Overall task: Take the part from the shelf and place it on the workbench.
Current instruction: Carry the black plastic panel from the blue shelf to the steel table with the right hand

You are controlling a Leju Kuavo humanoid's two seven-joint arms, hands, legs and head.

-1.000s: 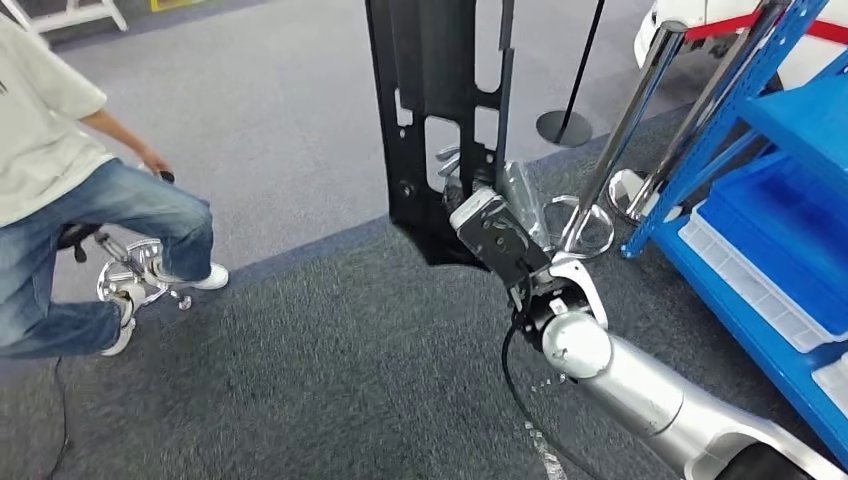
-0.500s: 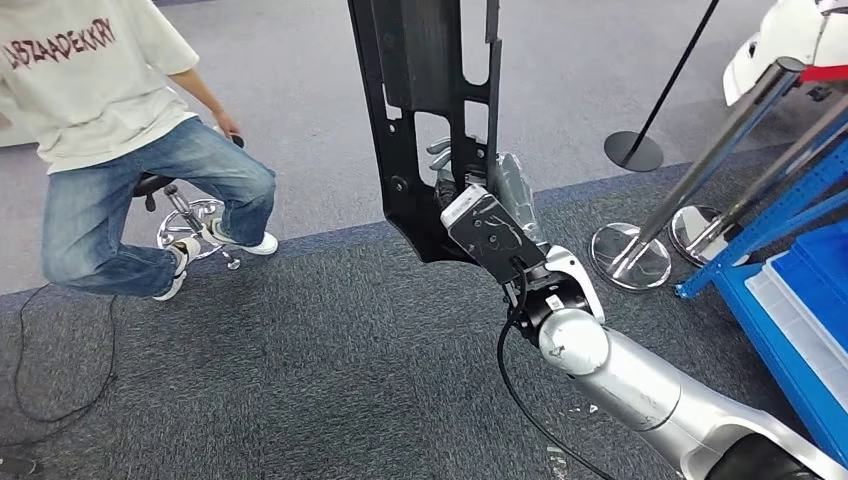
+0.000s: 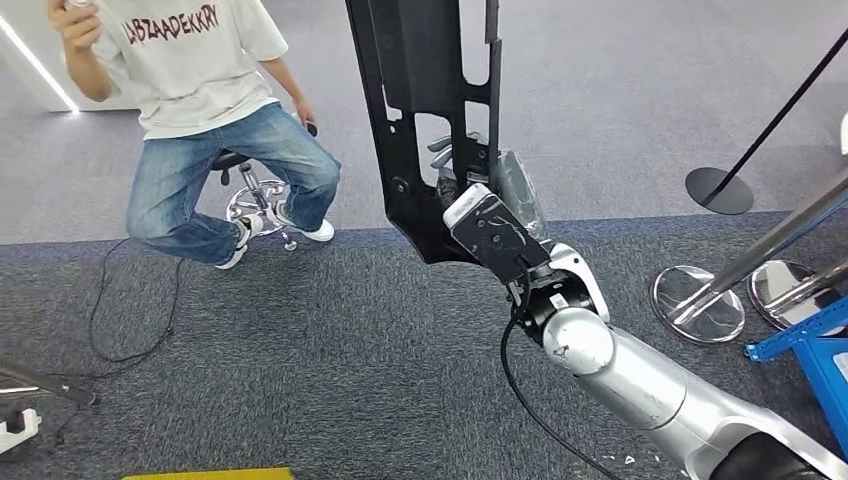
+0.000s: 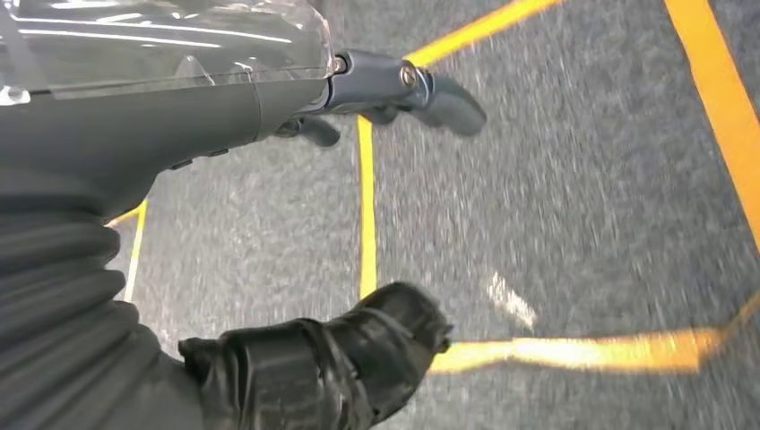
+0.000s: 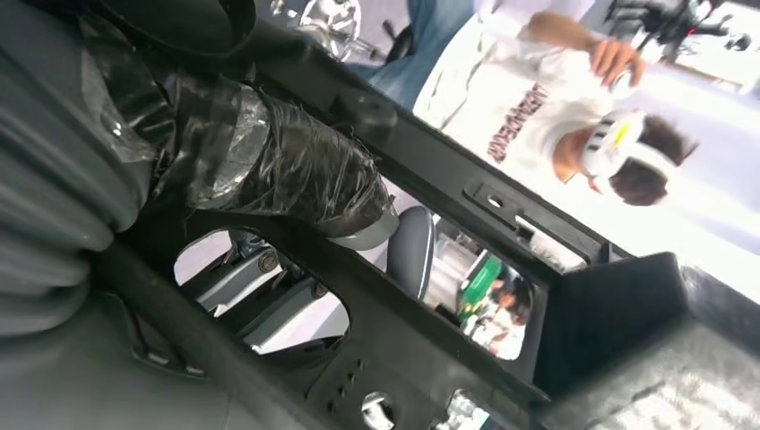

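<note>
Head view: right hand (image 3: 480,205) grips the part (image 3: 425,120), a long black plastic panel with cutouts, held upright, its top end running out of frame. Fingers (image 3: 445,152) pass through a cutout near the panel's lower end and close on the edge. The silver right arm (image 3: 640,385) comes in from the lower right corner. The part is in the air above the grey carpet (image 3: 300,340), touching nothing else. A person (image 3: 215,110) in a white printed T-shirt and jeans sits on a stool (image 3: 250,190) at upper left, well apart from the part. A black cable (image 3: 110,320) lies on the carpet below the person. Two chrome stanchion bases (image 3: 700,300) stand at the right, a black round base (image 3: 720,190) beyond them. A blue shelf corner (image 3: 815,350) shows at the right edge.

Left wrist view: left hand (image 4: 296,224) hangs over grey carpet with yellow tape lines (image 4: 367,206). Thumb and fingers are apart, nothing between them, so the hand is open and empty. Picture is motion-blurred.

Right wrist view: right hand's thumb (image 5: 287,175), wrapped in black film, presses on the part's black frame (image 5: 421,179). Grey fingers (image 5: 260,287) show through an oval cutout on the far side, so the panel is clamped between thumb and fingers. The person sits beyond the part, one hand raised.
</note>
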